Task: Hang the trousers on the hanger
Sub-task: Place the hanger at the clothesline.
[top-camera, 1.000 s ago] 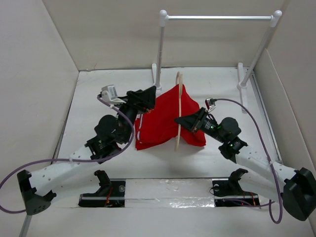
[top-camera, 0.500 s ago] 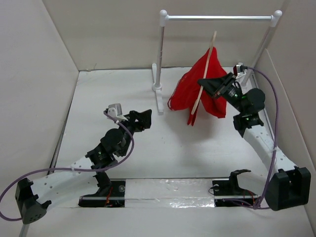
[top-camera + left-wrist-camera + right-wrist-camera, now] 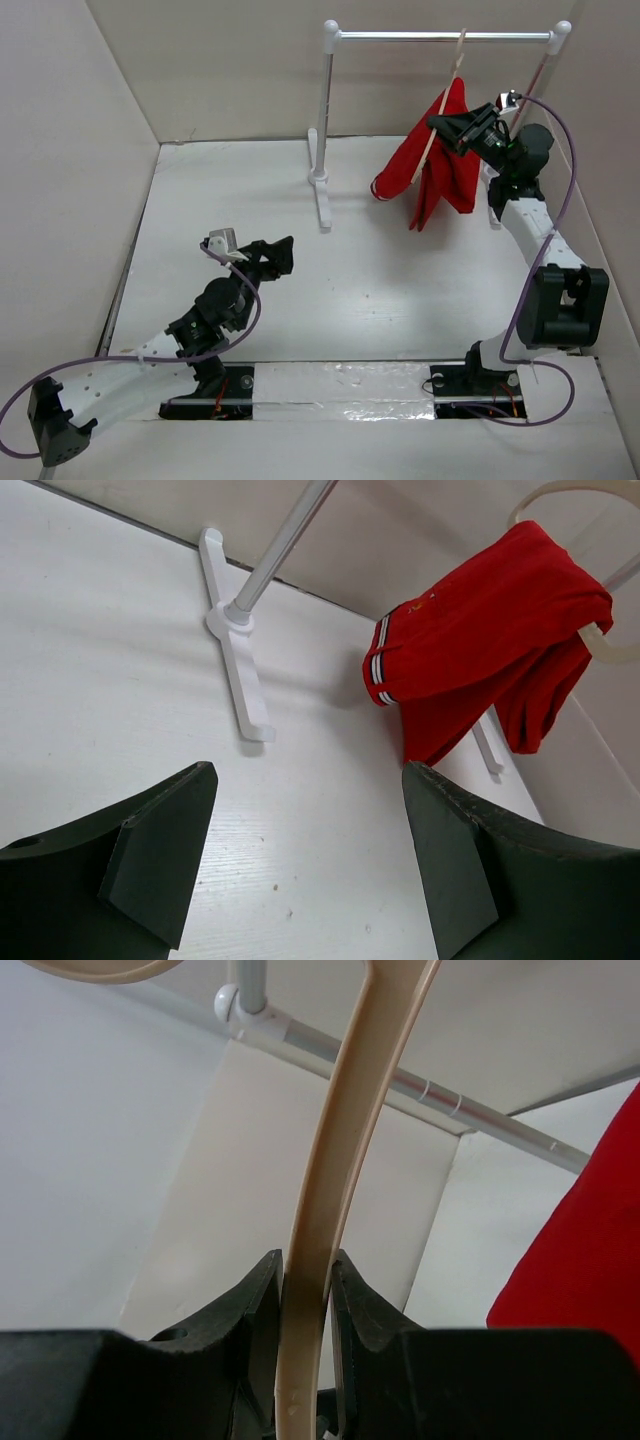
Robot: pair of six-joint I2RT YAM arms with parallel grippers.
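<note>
The red trousers (image 3: 440, 160) hang draped over the pale beige hanger (image 3: 447, 95), held up in the air at the back right, just below the rack's silver bar. My right gripper (image 3: 447, 125) is shut on the hanger's arm; in the right wrist view the hanger (image 3: 330, 1190) runs up between the jaws, with the trousers (image 3: 590, 1250) at the right edge. The hook's tip is near the bar. My left gripper (image 3: 280, 255) is open and empty, well above the table at the left. In the left wrist view the trousers (image 3: 480, 630) hang ahead to the right.
The white-posted rack with silver bar (image 3: 440, 36) stands at the back; its left post and foot (image 3: 321, 180) are mid-table, also in the left wrist view (image 3: 235, 650). White walls enclose the table on the left, back and right.
My right arm has lifted the hanger with the trousers from the table's middle up and back right to the rack's bar. My left gripper came down, still open, at the left.
</note>
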